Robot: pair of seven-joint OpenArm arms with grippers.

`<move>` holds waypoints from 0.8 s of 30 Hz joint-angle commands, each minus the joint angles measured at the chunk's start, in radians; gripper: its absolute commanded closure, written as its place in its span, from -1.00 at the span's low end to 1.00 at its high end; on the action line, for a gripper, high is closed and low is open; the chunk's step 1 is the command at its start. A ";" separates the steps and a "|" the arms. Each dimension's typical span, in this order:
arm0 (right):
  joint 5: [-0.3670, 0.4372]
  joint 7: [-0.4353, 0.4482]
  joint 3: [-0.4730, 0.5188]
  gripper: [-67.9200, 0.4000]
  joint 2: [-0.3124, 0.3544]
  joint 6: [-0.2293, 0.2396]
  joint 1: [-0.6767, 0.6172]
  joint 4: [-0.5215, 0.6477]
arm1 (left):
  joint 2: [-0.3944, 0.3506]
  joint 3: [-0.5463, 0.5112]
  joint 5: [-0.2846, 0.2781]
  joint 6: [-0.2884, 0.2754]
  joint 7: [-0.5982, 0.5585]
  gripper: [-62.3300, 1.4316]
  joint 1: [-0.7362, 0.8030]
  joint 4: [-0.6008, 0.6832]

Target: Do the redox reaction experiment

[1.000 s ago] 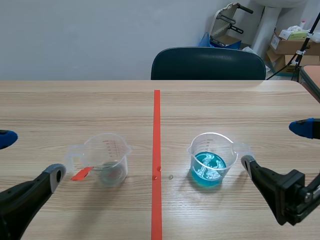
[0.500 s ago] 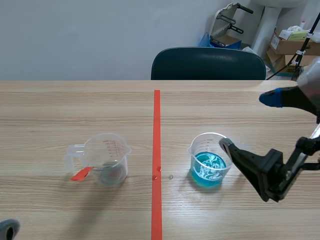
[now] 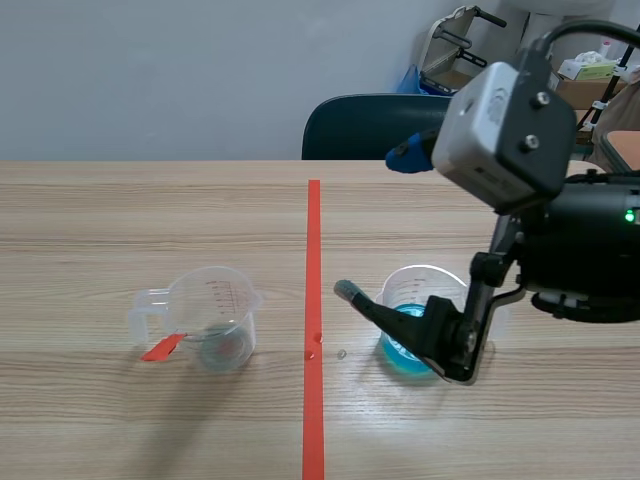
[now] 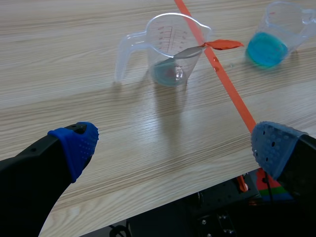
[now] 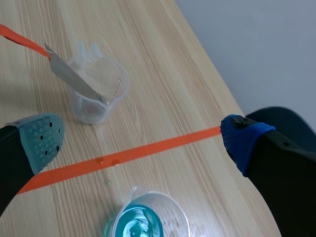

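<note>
Approach step: right gripper (image 5: 143, 140) and left gripper (image 4: 173, 145) both spread. Next we'd grasp the red-tipped metal strip (image 5: 74, 76), 9 o'clock of the clear plastic blue-liquid cup (image 3: 420, 285).

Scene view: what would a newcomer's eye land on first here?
The right gripper hangs open over the beaker of blue liquid, just right of the tape line. Left of the line stands a clear beaker with a metal strip, orange-tagged, leaning in it. The left gripper is open, well short of both beakers.
</note>
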 commanded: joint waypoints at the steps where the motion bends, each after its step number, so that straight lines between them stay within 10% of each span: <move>1: -0.011 0.008 -0.024 -1.00 0.006 -0.004 0.035 0.009 | 0.006 -0.008 -0.005 -0.003 -0.016 -1.00 0.002 0.013; 24: -0.177 0.192 -0.600 -1.00 -0.166 -0.016 0.472 -0.342 | 0.005 -0.008 -0.005 -0.003 -0.031 -1.00 0.002 0.013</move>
